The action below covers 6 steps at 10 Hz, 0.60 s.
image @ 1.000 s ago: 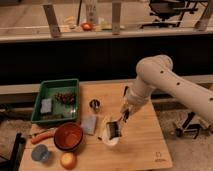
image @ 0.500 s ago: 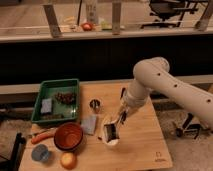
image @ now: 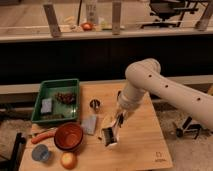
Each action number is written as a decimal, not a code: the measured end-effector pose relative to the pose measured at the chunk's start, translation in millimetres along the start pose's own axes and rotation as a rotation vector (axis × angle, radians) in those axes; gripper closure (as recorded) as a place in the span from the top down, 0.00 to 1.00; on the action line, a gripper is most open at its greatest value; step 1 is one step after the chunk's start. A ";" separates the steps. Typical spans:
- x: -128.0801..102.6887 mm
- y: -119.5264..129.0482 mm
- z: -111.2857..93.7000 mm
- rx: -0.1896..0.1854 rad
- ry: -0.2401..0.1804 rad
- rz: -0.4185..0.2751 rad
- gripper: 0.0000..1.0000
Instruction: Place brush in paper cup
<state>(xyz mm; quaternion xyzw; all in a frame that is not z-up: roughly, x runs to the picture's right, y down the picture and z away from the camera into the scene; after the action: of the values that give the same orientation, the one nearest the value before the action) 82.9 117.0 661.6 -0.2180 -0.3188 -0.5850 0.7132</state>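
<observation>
Brush (image: 111,132) held at the mouth of the paper cup (image: 107,140) by the closed tool (image: 117,121).

The paper cup is seen on the bench (image: 145,147), with the red-brown bowl (image: 68,136) to its left. The tool, just above and right of the cup, is shut on the brush, whose dark lower end appears to be at the cup's rim; whether it is already inside cannot be told. The step is judged to be lowering and release: the brush should be centred over the cup's opening and eased down before the grip is opened, since so light a cup could be tipped by a sideways push. The arm is reached in from the cup's right, its elbow raised high and its wrist bent steeply down.
</observation>
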 end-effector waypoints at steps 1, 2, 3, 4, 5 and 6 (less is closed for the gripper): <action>-0.1 2.0 4.3 -0.017 -0.010 0.001 0.01; -0.3 2.3 8.7 -0.033 -0.021 0.002 0.01; -0.5 2.0 13.5 -0.049 -0.033 0.002 0.01; -1.6 1.5 21.2 -0.073 -0.055 0.003 0.01; -2.3 0.5 26.4 -0.085 -0.069 0.002 0.01; -3.2 -1.3 33.9 -0.100 -0.090 0.001 0.01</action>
<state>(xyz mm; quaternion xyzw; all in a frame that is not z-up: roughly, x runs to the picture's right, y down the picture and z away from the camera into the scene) 74.5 142.1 683.1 -0.2797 -0.3207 -0.5897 0.6864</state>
